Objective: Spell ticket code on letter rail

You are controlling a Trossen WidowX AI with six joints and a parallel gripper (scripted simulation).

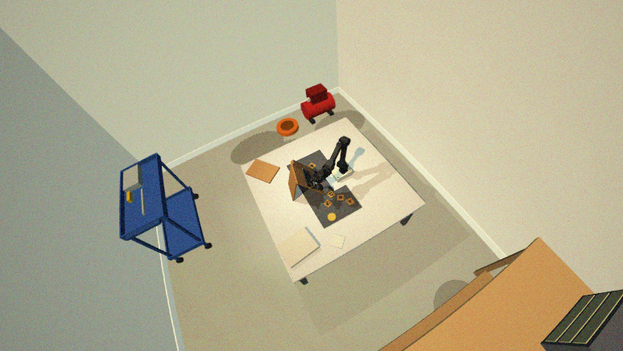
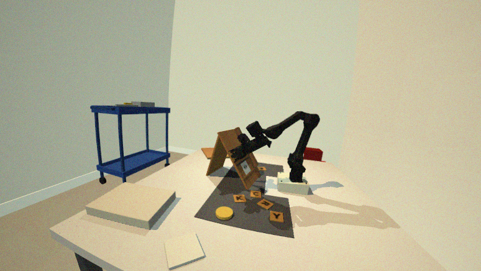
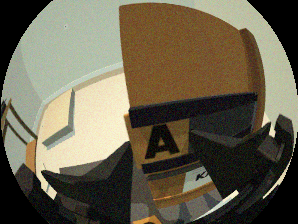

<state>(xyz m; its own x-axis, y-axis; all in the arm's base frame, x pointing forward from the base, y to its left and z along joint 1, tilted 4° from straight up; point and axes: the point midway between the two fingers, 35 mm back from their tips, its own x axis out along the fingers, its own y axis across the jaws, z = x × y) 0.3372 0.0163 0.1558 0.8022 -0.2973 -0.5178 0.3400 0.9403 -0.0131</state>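
My gripper [image 1: 315, 183] [image 2: 235, 155] [image 3: 160, 140] is shut on the A tile [image 3: 165, 146], with one finger at each side. The tile stands upright between the rail's [image 3: 195, 108] black strips at its left end in the wrist view, its left edge slightly outside. Rail to the right of the tile is partly hidden by a finger. The rail is on the leaning wooden board [image 2: 230, 138] [image 3: 185, 55]. The ticket [image 2: 245, 167] [image 3: 192, 186] sits below it; its code is not fully readable. Tiles K [image 2: 239, 198], C or G [image 2: 255, 193], R [image 2: 265, 203] and Y [image 2: 276, 216] lie on the mat [image 2: 215, 206].
Another tile [image 1: 311, 165] [image 2: 261, 168] lies beyond the board, its letter unclear. A yellow disc [image 1: 332, 216] [image 2: 224, 212] lies on the mat. A thick pale slab [image 1: 299, 246] [image 2: 131, 201], a thin pale square [image 1: 337, 240] [image 2: 184, 250] and an orange-brown panel [image 1: 262, 170] lie on the counter.
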